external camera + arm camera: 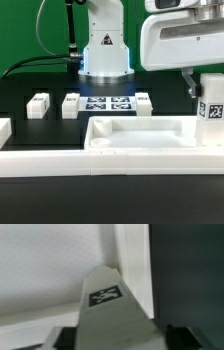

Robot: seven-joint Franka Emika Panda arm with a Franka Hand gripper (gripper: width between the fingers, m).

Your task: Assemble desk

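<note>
Ext view: gripper [207, 90] at ext view's right, closing around leg [212, 108], upright, above right end of desk top [150, 143]. Contact w/ rim: can't tell. 3 loose legs [38, 104] in row behind on black table [18, 112], either side of marker board [107, 103]; open room betw. row and tray.

Wrist view: leg [108, 308] betw. 2 dark fingers [66, 339]. Leg's far end beside desk top [50, 269] raised rim; bare tray floor on 1 side, black table [190, 274] beyond edge.

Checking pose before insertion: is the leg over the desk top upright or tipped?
Upright: in the exterior view the leg stands vertical, tag facing the camera, above the desk top.
</note>
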